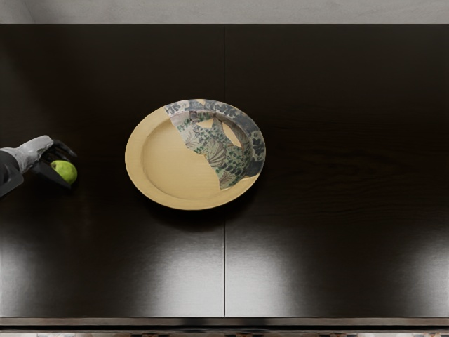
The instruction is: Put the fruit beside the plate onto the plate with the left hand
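A small yellow-green fruit lies on the dark table at the far left, well to the left of the plate. My left hand comes in from the left edge and its dark fingers curl around the fruit, above and below it. The tan plate, with a blue-green leafy pattern across its right part, sits near the table's middle and has nothing on it. The right arm does not show.
The dark wooden table has a thin seam running front to back at the middle. Its far edge meets a pale wall at the top; the front edge runs along the bottom.
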{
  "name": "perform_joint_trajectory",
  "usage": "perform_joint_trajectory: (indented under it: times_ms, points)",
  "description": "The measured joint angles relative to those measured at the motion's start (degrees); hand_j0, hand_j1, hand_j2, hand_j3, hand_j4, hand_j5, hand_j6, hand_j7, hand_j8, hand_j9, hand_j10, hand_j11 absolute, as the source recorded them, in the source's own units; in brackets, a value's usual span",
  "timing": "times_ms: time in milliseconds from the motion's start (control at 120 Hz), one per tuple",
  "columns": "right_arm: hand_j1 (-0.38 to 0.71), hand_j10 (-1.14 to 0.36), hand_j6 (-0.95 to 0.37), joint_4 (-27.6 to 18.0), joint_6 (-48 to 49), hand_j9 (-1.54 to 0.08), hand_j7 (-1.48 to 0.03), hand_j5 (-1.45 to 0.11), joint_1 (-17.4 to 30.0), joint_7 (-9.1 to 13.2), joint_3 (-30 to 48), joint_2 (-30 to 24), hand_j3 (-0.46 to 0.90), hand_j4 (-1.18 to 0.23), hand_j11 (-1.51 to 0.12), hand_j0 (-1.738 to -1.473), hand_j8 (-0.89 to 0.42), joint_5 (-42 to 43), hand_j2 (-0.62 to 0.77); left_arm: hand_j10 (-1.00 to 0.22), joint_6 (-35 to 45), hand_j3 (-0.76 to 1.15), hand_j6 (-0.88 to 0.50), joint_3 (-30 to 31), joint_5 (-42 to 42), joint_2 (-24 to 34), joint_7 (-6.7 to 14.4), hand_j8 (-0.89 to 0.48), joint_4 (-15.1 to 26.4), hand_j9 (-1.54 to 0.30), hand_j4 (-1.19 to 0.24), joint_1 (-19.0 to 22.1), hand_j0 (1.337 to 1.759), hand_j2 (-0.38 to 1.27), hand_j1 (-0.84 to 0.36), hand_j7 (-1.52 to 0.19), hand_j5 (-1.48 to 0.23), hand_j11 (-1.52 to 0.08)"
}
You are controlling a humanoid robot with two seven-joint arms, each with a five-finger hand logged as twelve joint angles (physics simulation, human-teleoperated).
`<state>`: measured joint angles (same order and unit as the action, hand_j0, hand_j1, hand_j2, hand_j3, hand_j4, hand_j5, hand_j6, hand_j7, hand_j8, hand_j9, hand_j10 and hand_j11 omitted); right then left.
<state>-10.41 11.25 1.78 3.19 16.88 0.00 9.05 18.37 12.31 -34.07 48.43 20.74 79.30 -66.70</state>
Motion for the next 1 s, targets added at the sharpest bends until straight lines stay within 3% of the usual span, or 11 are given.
perform_joint_trajectory:
  times_ms: [450, 1000]
  points:
    - [-0.35, 0.00, 0.00, 0.0, 0.0, 0.00, 0.00, 0.00, 0.0, 0.0, 0.0, 0.0, 0.00, 0.00, 0.00, -1.658, 0.00, 0.0, 0.00, -0.59, 0.0, 0.00, -0.48, 0.0, 0.1, -0.3, 0.1, -0.48, 0.0, -0.77, -0.59, -0.3, 1.657, 0.26, -0.27, -0.78, -0.77, -0.77]
    - [-0.35, 0.00, 0.00, 0.0, 0.0, 0.00, 0.00, 0.00, 0.0, 0.0, 0.0, 0.0, 0.00, 0.00, 0.00, -1.658, 0.00, 0.0, 0.00, -0.63, -0.3, 0.00, -0.45, -0.1, 0.3, -0.9, -0.1, -0.45, -0.1, -0.83, -0.61, -7.5, 1.656, 0.29, -0.29, -0.84, -0.85, -0.83]
